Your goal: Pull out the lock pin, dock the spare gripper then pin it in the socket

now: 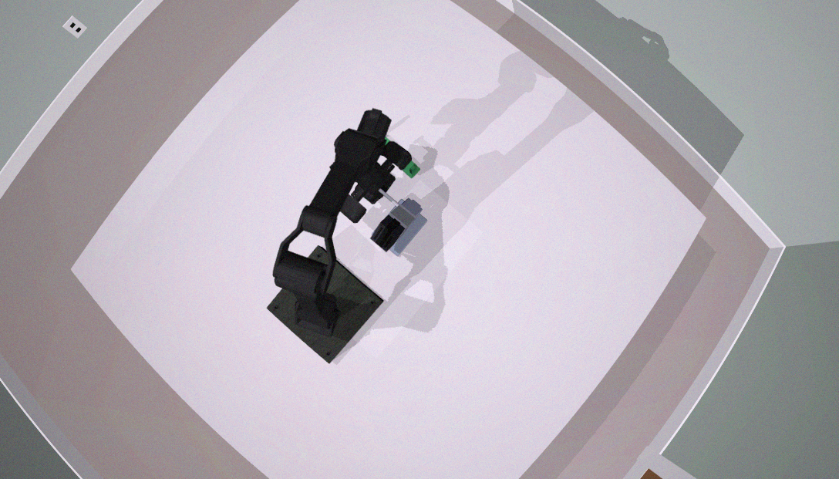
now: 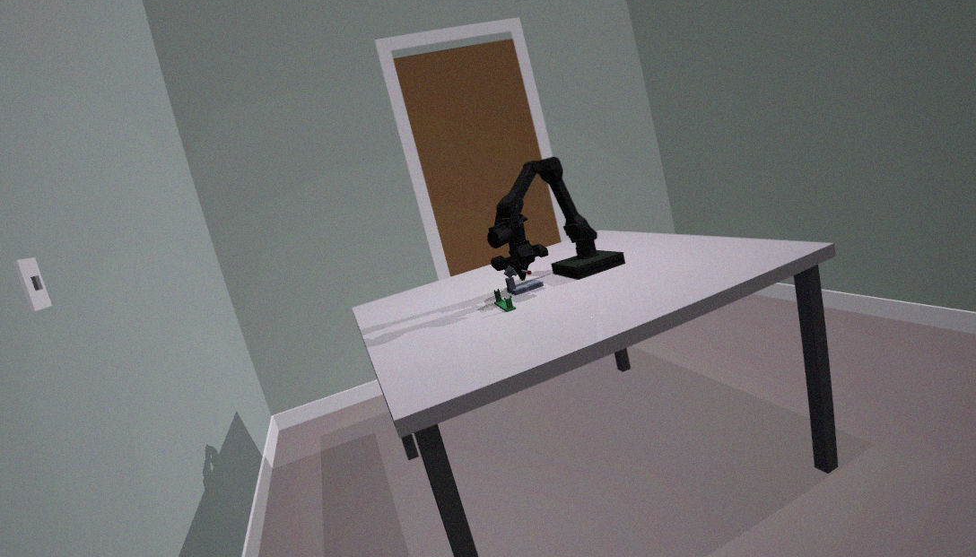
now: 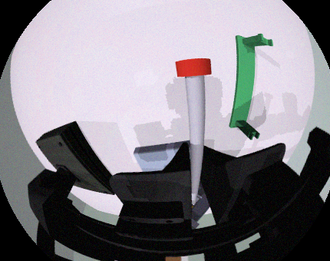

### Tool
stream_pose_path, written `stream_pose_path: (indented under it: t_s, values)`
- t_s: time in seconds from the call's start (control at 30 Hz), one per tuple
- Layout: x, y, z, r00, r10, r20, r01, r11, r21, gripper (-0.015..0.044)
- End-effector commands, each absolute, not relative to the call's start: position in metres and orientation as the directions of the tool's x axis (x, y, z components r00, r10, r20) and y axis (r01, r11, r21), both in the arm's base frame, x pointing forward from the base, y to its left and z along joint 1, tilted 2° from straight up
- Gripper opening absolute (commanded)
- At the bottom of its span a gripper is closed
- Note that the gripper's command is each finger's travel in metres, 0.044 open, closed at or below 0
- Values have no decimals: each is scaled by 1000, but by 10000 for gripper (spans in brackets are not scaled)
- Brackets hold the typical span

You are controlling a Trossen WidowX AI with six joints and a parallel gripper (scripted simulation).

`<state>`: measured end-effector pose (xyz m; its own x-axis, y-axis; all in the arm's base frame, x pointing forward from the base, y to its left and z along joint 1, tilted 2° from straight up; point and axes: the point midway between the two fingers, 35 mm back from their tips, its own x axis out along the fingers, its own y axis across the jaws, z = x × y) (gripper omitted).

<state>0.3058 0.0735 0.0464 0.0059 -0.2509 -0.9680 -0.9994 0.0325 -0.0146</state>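
Over the table (image 1: 526,325) (image 2: 626,306) (image 3: 87,57), the arm (image 1: 331,189) (image 2: 564,195) goes up from its base plate (image 1: 328,353) (image 2: 568,272) (image 3: 58,147), bends high at the elbow, then drops to the wrist. Gripper (image 1: 377,188) (image 2: 522,276) (image 3: 187,146) points down near the blue-grey mount (image 1: 412,235) (image 2: 528,286) (image 3: 156,159). Jaws narrow, closed on the lock pin (image 1: 392,199) (image 2: 528,273) (image 3: 195,107); its pale shaft is between the fingers, red head sticking out. Pin's far end is hard to make out, can't tell if it touches the mount.

Green bracket (image 1: 411,169) (image 2: 503,304) (image 3: 245,80) is on the table near the mount, partly covered by the arm from above. Fingers block most of the mount in the wrist view. Black piece (image 1: 388,232) sits at the mount in the top view; too dark to tell if docked. Socket opening too small to read. Exterior view: everything at the fingertips is tiny, details unclear.
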Motion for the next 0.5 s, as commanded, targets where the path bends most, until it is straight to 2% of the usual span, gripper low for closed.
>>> stream_pose_path:
  t_s: [0.0,0.47]
  values:
    - [306,70,47,7,-256,-967,-999,29,-15,0]
    - [304,62,47,6,-256,-967,-1000,28,-13,0]
